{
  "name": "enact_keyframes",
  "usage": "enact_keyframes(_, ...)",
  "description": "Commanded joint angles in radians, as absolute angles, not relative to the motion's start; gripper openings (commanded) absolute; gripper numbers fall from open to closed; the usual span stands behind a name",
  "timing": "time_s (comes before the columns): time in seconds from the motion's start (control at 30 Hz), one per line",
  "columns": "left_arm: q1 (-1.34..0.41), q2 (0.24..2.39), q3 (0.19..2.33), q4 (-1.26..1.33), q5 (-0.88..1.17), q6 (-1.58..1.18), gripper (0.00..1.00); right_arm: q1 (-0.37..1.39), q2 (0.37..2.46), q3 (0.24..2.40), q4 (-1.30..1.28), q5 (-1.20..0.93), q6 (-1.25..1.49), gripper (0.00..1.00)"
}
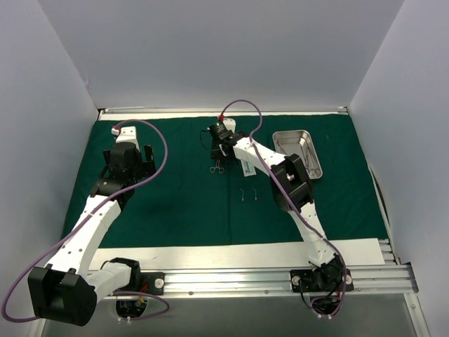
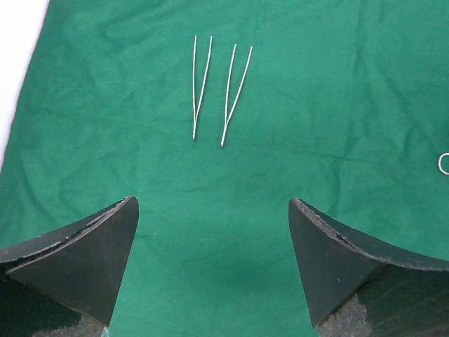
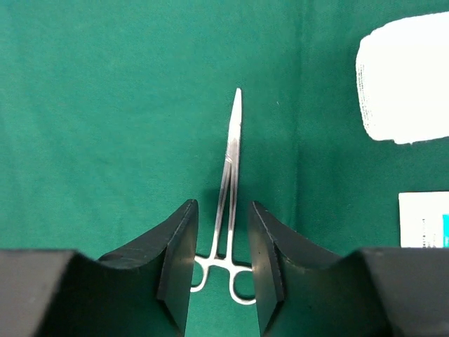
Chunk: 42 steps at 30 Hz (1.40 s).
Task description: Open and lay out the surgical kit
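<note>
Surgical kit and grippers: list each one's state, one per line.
Drape, spread flat.
Steel tray, upright, metal instruments inside.
Tweezers, two, side by side on drape.
Forceps, tips closed, flat on drape.
Gauze, lying on drape.
Packet, flat on drape.
Left gripper, open, empty.
Right gripper, open, straddling forceps.

No lettering, brand name or number can be read anywhere in these views. The only print in sight is on the small white packet (image 3: 424, 219) lying on the green drape (image 3: 105, 105), at the right edge of the right wrist view. It shows a few lines of tiny dark type beside a blue patch, too small to make out. Seen from overhead, the same packet shows only a faint bluish streak.
</note>
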<state>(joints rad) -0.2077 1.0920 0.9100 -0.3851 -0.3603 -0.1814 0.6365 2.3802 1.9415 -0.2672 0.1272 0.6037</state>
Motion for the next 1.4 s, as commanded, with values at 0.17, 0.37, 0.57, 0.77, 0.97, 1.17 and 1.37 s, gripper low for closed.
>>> enact_keyframes(0.17,-0.21,1.069,0.913,-0.359,-0.37,-0.193,0.97,0.624,2.252,2.042,-0.351,0.15,0.519,0.32)
enact_keyframes(0.37,-0.21,1.071,0.913,-0.359,-0.37,-0.192,0.97,0.539,2.093,1.932,-0.379,0.17,0.424,0.32)
enact_keyframes(0.57,-0.209,1.074,0.914,-0.362,-0.373,-0.192,0.97,0.366,1.924,1.708,-0.376,0.189,0.338,0.32)
enact_keyframes(0.77,-0.209,1.08,0.916,-0.364,-0.37,-0.192,0.97,0.223,1.855,1.576,-0.345,0.143,0.229,0.31)
enact_keyframes(0.97,-0.21,1.088,0.916,-0.364,-0.37,-0.192,0.97,0.112,1.908,1.531,-0.311,0.026,0.166,0.24)
enact_keyframes(1.17,-0.21,1.089,0.914,-0.362,-0.371,-0.19,0.97,0.106,1.98,1.557,-0.337,-0.021,0.118,0.21)
enact_keyframes(1.37,-0.21,1.091,0.914,-0.364,-0.37,-0.189,0.97,0.103,2.009,1.543,-0.351,-0.017,0.103,0.19)
